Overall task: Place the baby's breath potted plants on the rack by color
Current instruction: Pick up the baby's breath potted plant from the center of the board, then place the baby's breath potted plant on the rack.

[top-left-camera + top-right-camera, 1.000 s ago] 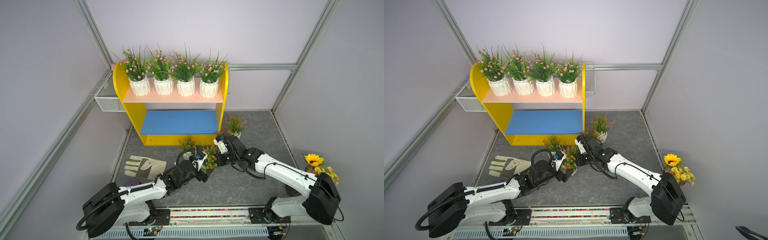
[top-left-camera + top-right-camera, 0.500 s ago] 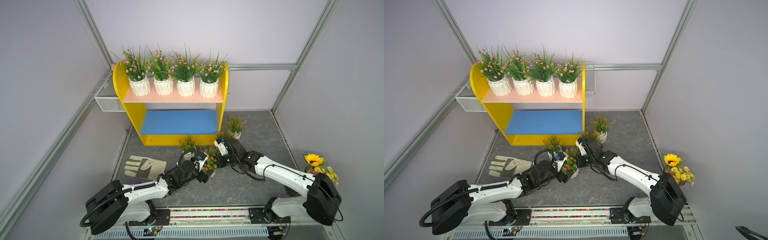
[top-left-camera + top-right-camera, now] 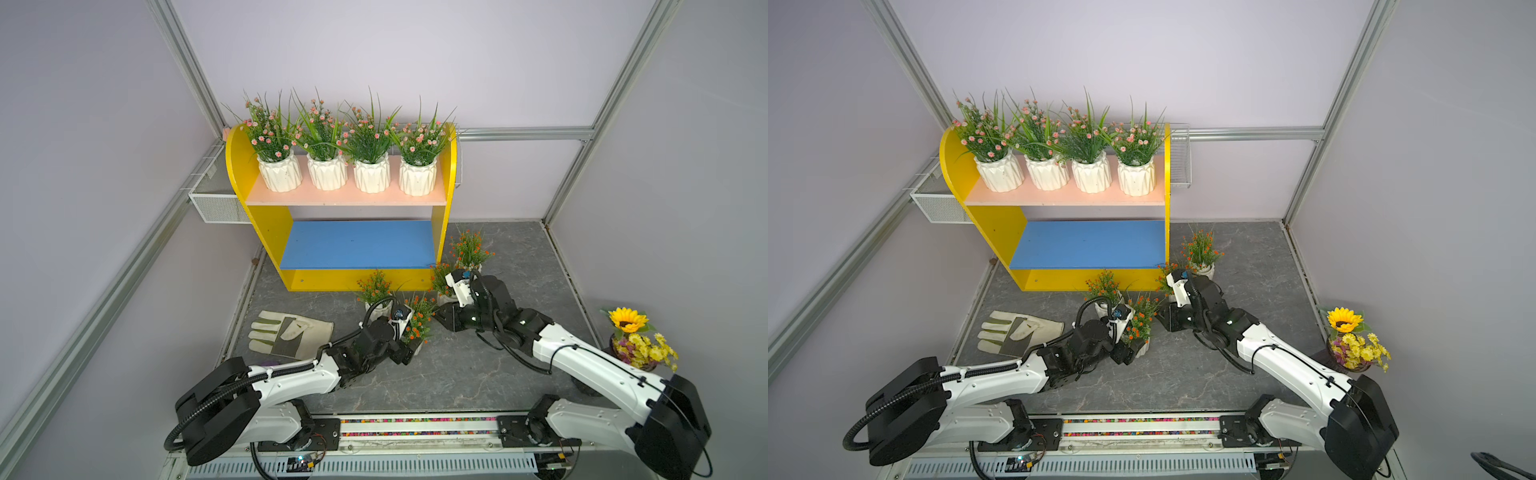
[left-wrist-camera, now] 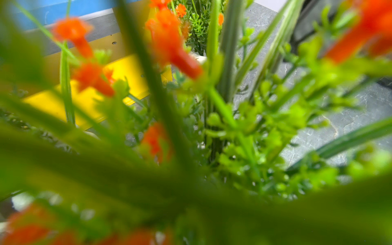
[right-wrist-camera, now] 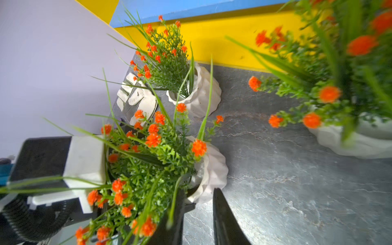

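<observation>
The left gripper [image 3: 408,353] sat against the white pot [image 3: 1143,350] of an orange-flowered baby's breath plant [image 3: 417,326] on the grey floor [image 3: 457,374]. Foliage filled the left wrist view, and whether the jaws were clamped on the pot could not be told. At the plant's 2 o'clock the right gripper [image 3: 441,319] stood parted and held nothing, with bare floor between its fingers [image 5: 224,220].

Three more orange plants waited on the floor: one at 11 o'clock [image 3: 374,289] and two toward 1 o'clock [image 3: 439,279] [image 3: 469,249]. A work glove [image 3: 291,332] lay at 9 o'clock.

The rack [image 3: 257,216] rose at 12 o'clock. Its pink upper board [image 3: 345,198] carried four pink-flowered plants [image 3: 370,145], and its blue lower board [image 3: 357,245] carried none.

The step in hand looked like a pickup for the blue board. Done well, it called for a firm bite low on the pot wall rather than on the stems. It also called for a straight lift before swinging toward 11 o'clock, clear of the neighbouring sprig and the yellow front lip. The right arm would best ease away toward 3 o'clock.
</observation>
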You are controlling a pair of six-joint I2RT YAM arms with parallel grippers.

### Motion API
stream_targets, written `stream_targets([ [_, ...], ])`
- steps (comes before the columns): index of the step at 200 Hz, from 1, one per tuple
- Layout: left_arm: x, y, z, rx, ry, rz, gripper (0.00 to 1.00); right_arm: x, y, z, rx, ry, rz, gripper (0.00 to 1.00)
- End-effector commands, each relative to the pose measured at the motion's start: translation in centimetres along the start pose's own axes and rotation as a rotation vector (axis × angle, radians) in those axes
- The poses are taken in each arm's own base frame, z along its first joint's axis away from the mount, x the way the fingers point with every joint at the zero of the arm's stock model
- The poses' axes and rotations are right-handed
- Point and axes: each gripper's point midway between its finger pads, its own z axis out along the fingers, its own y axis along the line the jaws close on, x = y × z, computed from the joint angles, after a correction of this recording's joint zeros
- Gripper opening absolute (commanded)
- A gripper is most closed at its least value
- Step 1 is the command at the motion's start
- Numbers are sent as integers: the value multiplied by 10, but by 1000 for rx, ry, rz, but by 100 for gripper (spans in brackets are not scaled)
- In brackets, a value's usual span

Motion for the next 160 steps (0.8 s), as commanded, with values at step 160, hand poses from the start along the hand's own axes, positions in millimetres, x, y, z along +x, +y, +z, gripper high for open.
stream_targets([
  [160, -136, 112, -95, -525, -206, -157, 40, 17, -45, -41, 135, -55, 63, 31],
])
